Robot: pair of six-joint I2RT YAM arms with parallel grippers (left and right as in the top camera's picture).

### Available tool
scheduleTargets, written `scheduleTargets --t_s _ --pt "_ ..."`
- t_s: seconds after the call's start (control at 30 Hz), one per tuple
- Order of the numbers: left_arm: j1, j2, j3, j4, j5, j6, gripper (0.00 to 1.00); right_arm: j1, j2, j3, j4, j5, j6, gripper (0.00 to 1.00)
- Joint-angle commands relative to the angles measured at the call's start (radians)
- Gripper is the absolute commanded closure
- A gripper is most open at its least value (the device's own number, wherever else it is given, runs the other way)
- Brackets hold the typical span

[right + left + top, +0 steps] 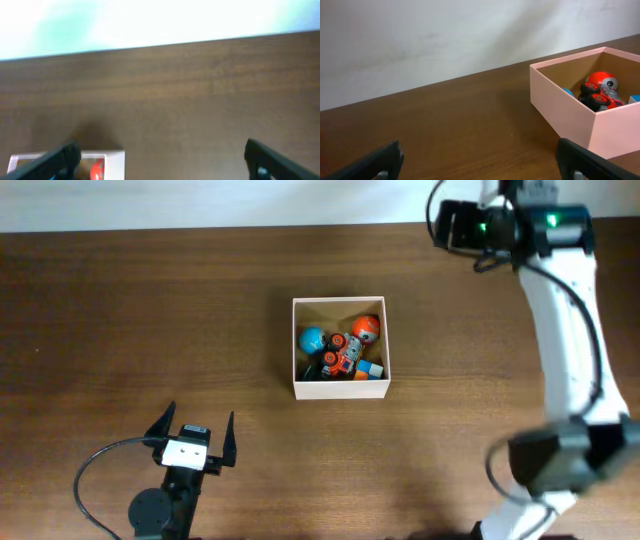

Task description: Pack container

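Observation:
The container [340, 389] stands in the middle of the table, a square open box with light pink walls and a tan inside. It holds small toys: a blue ball [312, 338], an orange ball [366, 329], an orange wheeled toy [342, 358] and a blue cube [372, 368]. My left gripper [195, 430] is open and empty, low over the table in front and to the left of the box. In the left wrist view the gripper [479, 150] faces the box [565, 112] at the right. My right gripper [445, 225] is open and empty, raised at the far right; it also shows in the right wrist view [162, 149], with the box corner [114, 159] at lower left.
The brown wooden table [120, 310] ends at a white wall along the far edge [200, 205]. My right arm's white links [570, 330] run down the right side. A black cable [100, 470] loops beside the left arm's base.

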Motion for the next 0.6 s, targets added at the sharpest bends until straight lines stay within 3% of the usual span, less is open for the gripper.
scheduleTargets --t_s 0.0,0.57 --pt "0.006 0.000 -0.008 0.000 0.008 0.016 0.01 -0.007 -0.215 -0.225 0.084 0.007 -0.023 0.01" --pt "0.006 0.000 -0.008 0.000 0.008 0.016 0.01 -0.007 -1.112 -1.233 0.685 0.030 -0.022 0.01"
